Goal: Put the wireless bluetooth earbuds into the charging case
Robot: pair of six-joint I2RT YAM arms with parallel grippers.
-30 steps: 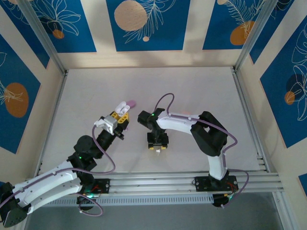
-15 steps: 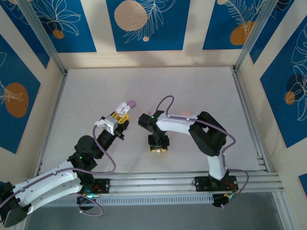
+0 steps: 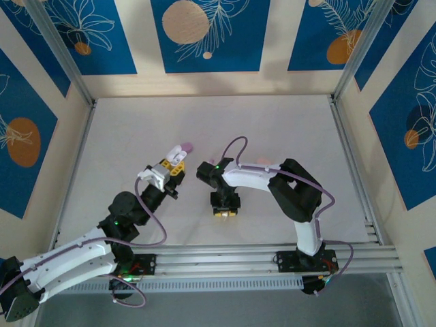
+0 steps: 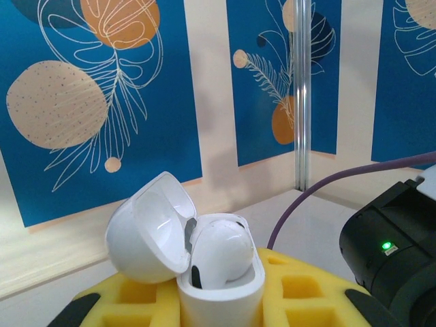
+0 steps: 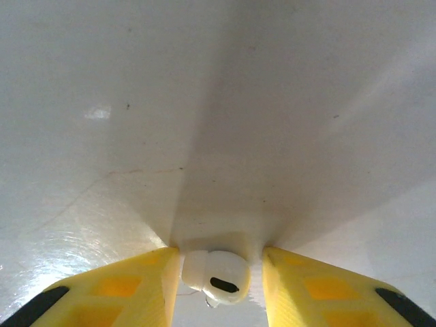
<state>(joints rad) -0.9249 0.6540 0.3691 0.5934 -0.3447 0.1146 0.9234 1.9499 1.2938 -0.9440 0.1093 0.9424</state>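
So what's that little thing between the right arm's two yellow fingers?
A white earbud, lying on the table between the right gripper's fingers, with a thin gap on each side. The right wrist view shows it.

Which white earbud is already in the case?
The earbud in the open charging case in the left gripper; the other earbud lies on the table between the fingers of the right gripper.

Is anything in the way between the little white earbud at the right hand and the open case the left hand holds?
Nothing visible. The white earbud sits between the fingers of the right hand; bare table lies between it and the open charging case gripped by the left hand.
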